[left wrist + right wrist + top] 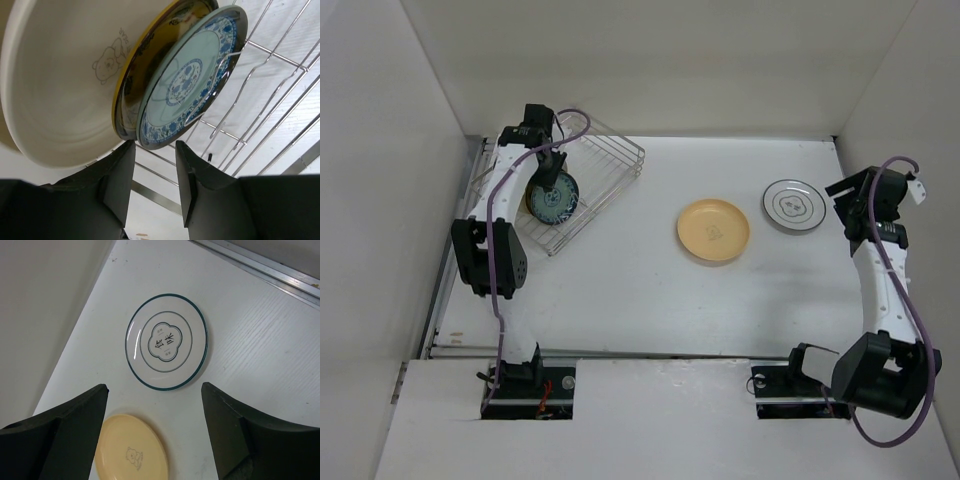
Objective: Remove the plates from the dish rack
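Plates point(555, 200) stand on edge in the dish rack point(612, 160) at ten o'clock on the bench point(650, 300). Three are there, leaning close together: a cream plate point(60, 85) with a bear drawing, a dark gold-rimmed plate point(131, 85) and a blue-patterned plate point(192, 75). Two more lie flat outside the rack, a yellow plate point(713, 231) near the middle and a white plate with a teal rim point(795, 205) at two o'clock.

The left arm point(505, 195) reaches into the rack. Its jaws stand part-way spread just under the lower rims of the dark and blue plates, pinching nothing that shows. The right arm point(880, 270) hovers at three o'clock, jaws spread wide and empty.

The step in hand looks like grasping the next plate. That likely calls for catching one rim only, then lifting clear of the wires.
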`<state>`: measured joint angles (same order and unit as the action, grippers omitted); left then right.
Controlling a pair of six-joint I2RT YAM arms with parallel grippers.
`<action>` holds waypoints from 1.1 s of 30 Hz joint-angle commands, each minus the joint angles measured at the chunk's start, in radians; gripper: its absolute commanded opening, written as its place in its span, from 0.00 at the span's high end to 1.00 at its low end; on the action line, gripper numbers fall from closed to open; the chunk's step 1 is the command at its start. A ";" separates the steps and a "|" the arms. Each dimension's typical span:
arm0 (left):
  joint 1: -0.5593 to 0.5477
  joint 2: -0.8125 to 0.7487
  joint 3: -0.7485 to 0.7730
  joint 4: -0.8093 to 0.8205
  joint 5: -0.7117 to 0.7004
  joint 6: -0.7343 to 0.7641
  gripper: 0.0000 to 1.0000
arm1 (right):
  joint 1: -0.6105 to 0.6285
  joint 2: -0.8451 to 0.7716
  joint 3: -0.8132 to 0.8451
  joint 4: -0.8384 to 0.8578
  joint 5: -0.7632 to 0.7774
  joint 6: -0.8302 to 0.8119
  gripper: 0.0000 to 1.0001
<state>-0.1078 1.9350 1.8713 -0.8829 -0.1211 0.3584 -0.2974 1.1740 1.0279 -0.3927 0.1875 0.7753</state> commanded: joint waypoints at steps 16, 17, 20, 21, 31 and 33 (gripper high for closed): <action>0.008 0.079 0.074 -0.010 -0.088 0.039 0.76 | 0.007 -0.062 -0.014 0.026 -0.023 -0.054 0.18; 0.008 0.079 0.074 -0.010 -0.088 0.028 0.73 | 0.007 -0.071 -0.014 0.035 -0.023 -0.054 0.18; 0.008 0.059 0.083 -0.010 -0.088 0.019 0.66 | 0.007 -0.080 -0.023 0.035 -0.023 -0.064 0.18; 0.008 0.059 0.083 -0.001 -0.088 0.019 0.64 | 0.007 -0.080 -0.023 0.035 -0.023 -0.064 0.18; 0.008 0.084 0.086 -0.066 -0.011 0.016 0.93 | 0.007 -0.099 -0.023 0.035 -0.023 -0.091 0.18; 0.008 0.093 0.109 -0.100 0.018 0.004 1.00 | 0.007 -0.099 -0.014 0.035 -0.023 -0.100 0.18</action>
<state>-0.0998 2.0228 1.9305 -0.9180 -0.1741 0.3870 -0.2974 1.1049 1.0039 -0.3893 0.1665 0.7052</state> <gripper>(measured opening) 0.024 0.813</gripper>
